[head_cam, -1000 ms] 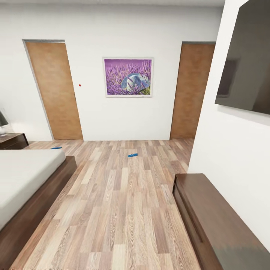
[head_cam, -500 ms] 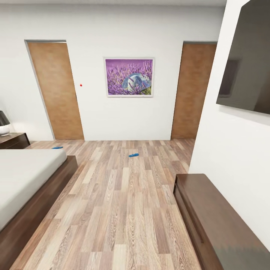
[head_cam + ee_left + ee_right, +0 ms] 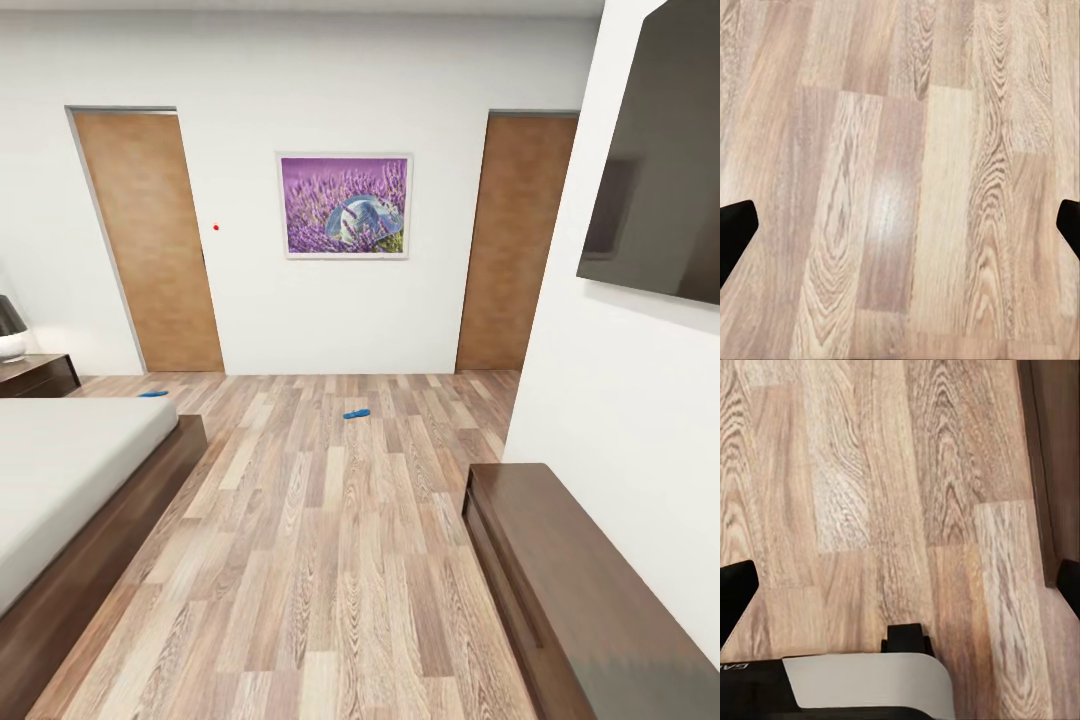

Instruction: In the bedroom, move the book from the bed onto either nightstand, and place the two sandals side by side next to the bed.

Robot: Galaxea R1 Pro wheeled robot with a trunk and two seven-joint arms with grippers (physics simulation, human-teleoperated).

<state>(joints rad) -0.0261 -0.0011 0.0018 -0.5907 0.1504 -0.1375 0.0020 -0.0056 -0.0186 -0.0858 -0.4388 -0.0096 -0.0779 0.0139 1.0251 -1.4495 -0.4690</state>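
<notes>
a: head view first. what could go wrong here?

b: the two sandals lie well apart. one sandal (image 3: 356, 413) sits mid-frame on the wood-plank floor (image 3: 330, 560); the other sandal (image 3: 153, 394) is at left, just past the bed (image 3: 70, 470) corner. rolling forward, the base could clip the bed frame or the low bench (image 3: 570, 590) at lower right.

a: anything hidden?

b: i can't spot the book on the mattress part in frame; the bed is cut off at left. the nightstand (image 3: 38, 374) and its lamp (image 3: 10, 328) are cropped too.

a: left wrist view?

b: bare planks; the left gripper (image 3: 900, 225) has dark fingertips (image 3: 735, 225) at both edges, jaws wide apart, empty.

a: right wrist view?

b: the right gripper (image 3: 900, 592) is likewise spread, nothing held. a dark furniture edge (image 3: 1054, 465) runs at right; what the white part low in frame is, i can't tell.
</notes>
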